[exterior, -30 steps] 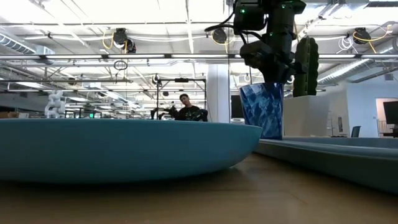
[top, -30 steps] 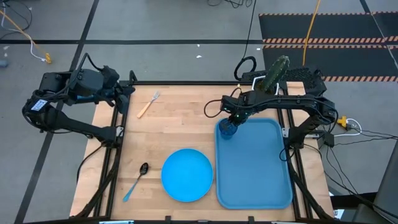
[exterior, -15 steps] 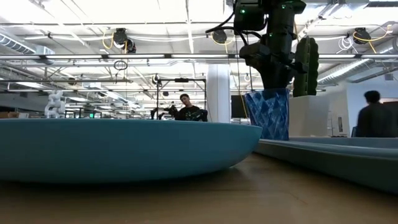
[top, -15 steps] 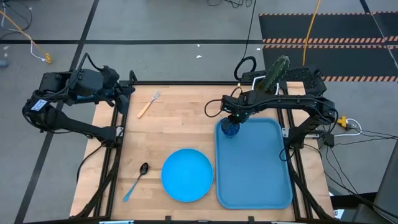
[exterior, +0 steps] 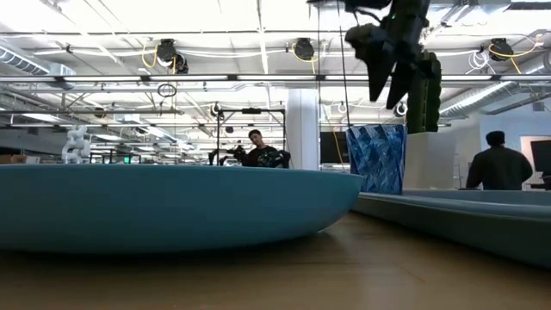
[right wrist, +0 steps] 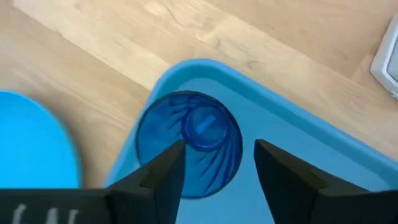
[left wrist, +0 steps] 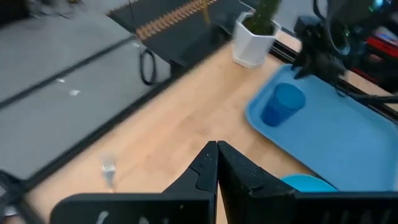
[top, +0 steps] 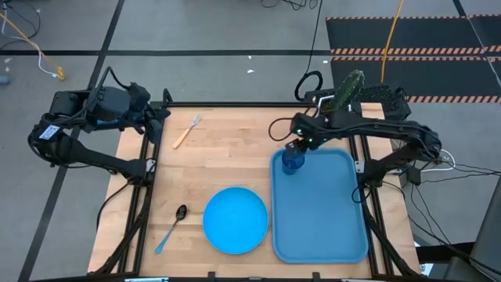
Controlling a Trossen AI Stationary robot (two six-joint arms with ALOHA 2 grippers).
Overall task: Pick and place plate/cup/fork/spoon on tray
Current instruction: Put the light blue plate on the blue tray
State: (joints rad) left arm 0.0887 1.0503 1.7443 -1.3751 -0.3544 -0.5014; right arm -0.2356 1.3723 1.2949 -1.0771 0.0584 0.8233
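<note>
My right gripper (top: 296,143) is hanging just above the cup (top: 291,160), fingers about half open and still opening, gripping nothing. The wrist view is looking straight down into the cup (right wrist: 189,144) between my two fingers (right wrist: 163,174); neither is touching it. In the low view the gripper (exterior: 389,84) is sitting clear above the cup rim (exterior: 376,158), and the arm above it is getting cut off by the picture's upper edge.

The cup is standing upright inside the tray (top: 325,227), at the tray's far left corner. The tray is lying along the table's right edge.

The plate (top: 235,219) is lying on the table (top: 227,153) near the front edge, just left of the tray, not on it. In the low view the plate (exterior: 172,207) is blocking most of the table behind it.

The spoon (top: 171,225) is lying near the front left corner. The fork (top: 186,131) is lying near the far left corner; in the left wrist view it's showing only as a blur (left wrist: 109,168).

My left gripper (left wrist: 217,163) is waiting off the table's far left corner, fingers pressed together, empty. In the high view its fingers are hard to make out.
</note>
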